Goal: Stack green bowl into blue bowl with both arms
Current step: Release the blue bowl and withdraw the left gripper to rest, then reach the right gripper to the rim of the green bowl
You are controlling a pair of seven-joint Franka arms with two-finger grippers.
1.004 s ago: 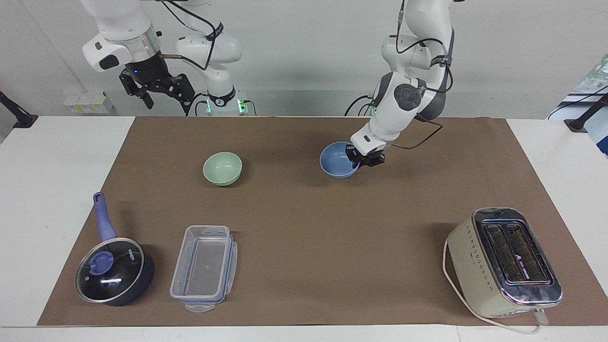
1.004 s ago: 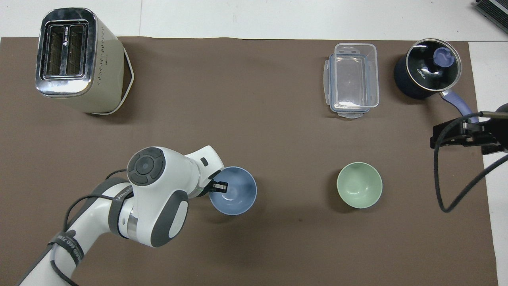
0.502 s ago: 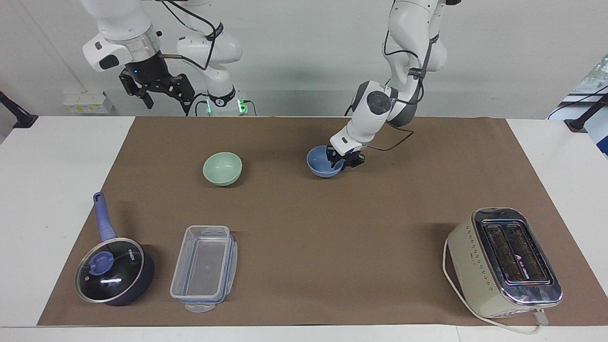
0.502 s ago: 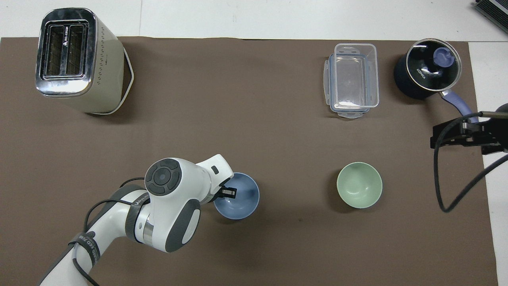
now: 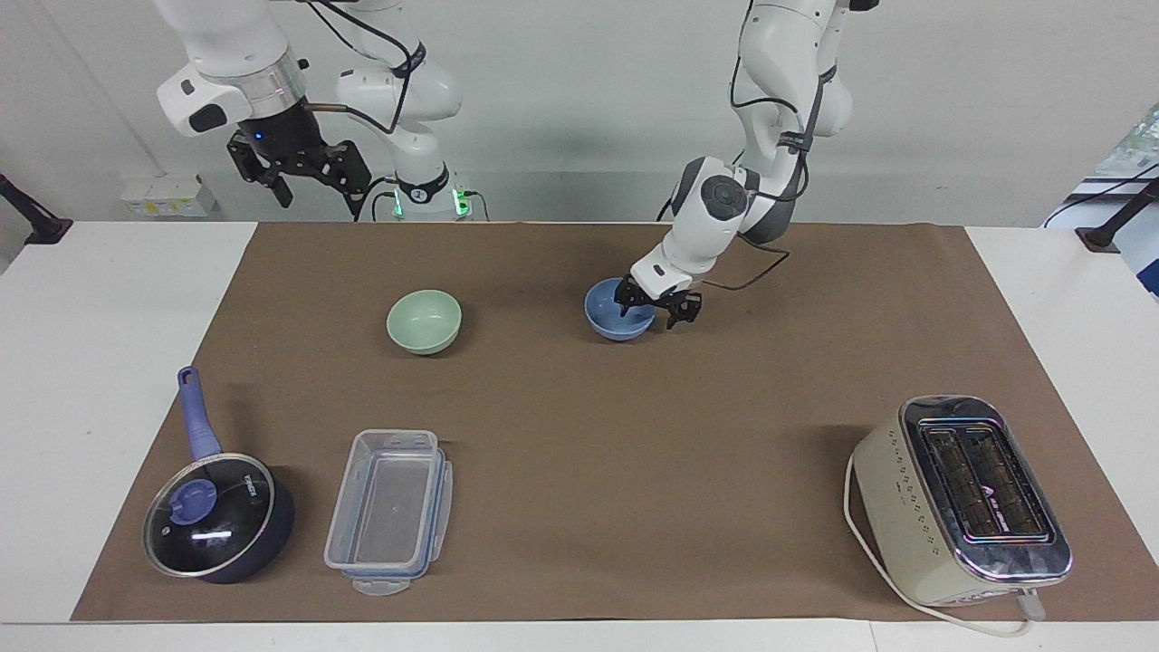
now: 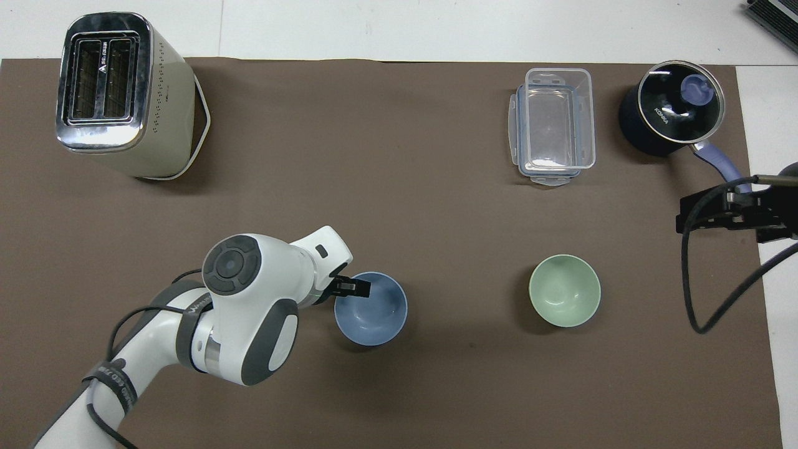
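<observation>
On the brown mat of the desk (image 5: pixel 579 561), the blue bowl (image 5: pixel 619 321) sits released; the left gripper (image 5: pixel 658 303) straddles its rim, fingers spread. Nearby the green bowl (image 5: pixel 424 321) awaits the raised right gripper (image 5: pixel 299 177), also open.

One high camera faces the robots across the brown paper-covered table (image 5: pixel 579 507); another looks steeply down from above them. Both share that table (image 6: pixel 436 187).

I read "KONKA" in white on the glass lid (image 6: pixel 676 103) of the dark blue saucepan (image 6: pixel 642 134). Lettering on the left arm (image 6: pixel 187 312) and the toaster (image 6: pixel 106 93) is too small for me to make out.
</observation>
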